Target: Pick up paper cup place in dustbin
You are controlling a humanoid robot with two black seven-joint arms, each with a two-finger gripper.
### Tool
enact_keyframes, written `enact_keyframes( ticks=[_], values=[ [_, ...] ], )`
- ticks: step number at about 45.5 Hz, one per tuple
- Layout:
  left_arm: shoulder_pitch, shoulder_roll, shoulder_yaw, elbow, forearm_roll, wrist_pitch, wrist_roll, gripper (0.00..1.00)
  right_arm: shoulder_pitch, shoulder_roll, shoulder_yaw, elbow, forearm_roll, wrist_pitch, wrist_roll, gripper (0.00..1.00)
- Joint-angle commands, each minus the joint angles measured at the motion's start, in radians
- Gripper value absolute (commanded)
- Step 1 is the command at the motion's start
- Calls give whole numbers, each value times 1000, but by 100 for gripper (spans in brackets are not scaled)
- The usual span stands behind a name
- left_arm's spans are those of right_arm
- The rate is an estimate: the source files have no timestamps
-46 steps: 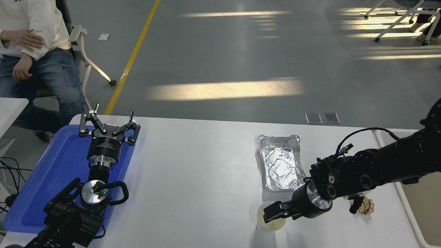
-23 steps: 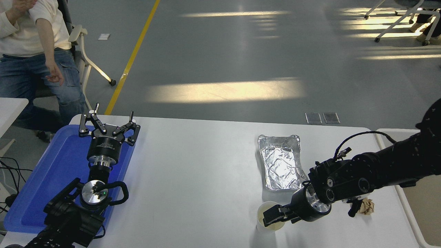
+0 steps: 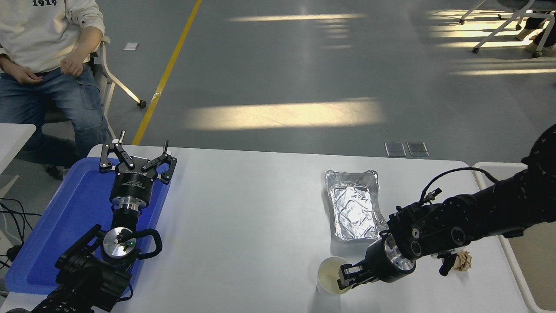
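Observation:
The paper cup [image 3: 330, 271], white with a cream inside, stands near the table's front edge, right of centre. My right gripper [image 3: 346, 277] reaches in from the right and pinches the cup's right wall, with one finger inside the rim. The dustbin [image 3: 537, 265], a big beige bin with a pale rim, sits beside the table's right end, partly behind my right arm. My left gripper [image 3: 143, 143] stays parked and open over the blue tray at the left.
A crinkled foil tray [image 3: 352, 204] lies just behind the cup. A crumpled brown paper ball [image 3: 462, 261] rests under my right forearm. The flat blue tray [image 3: 65, 217] fills the table's left end. A person sits on a chair at the far left.
The cup has shifted a little to the left and forward, and my right gripper's fingers now sit at its right rim instead of across its mouth. The seated person moved their arms.

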Motion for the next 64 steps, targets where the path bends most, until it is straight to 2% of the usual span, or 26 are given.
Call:
enact_keyframes(
  ticks=[1,18,32,41,52,64],
  values=[
    [0,0,0,0,0,0,0,100,-3,-1,2,0,0,0,4,0],
    [0,0,0,0,0,0,0,100,69,-50,-17,28,4,12,10,0],
    [0,0,0,0,0,0,0,100,264,-119,-86,147,20,29,16,0],
    [0,0,0,0,0,0,2,100,495,-151,-170,247,50,117,16,0],
    [0,2,0,0,0,0,2,100,761,-146,-231,347,147,256,14,0],
    [0,2,0,0,0,0,2,100,969,-145,-285,391,178,388,14,0]
  ],
)
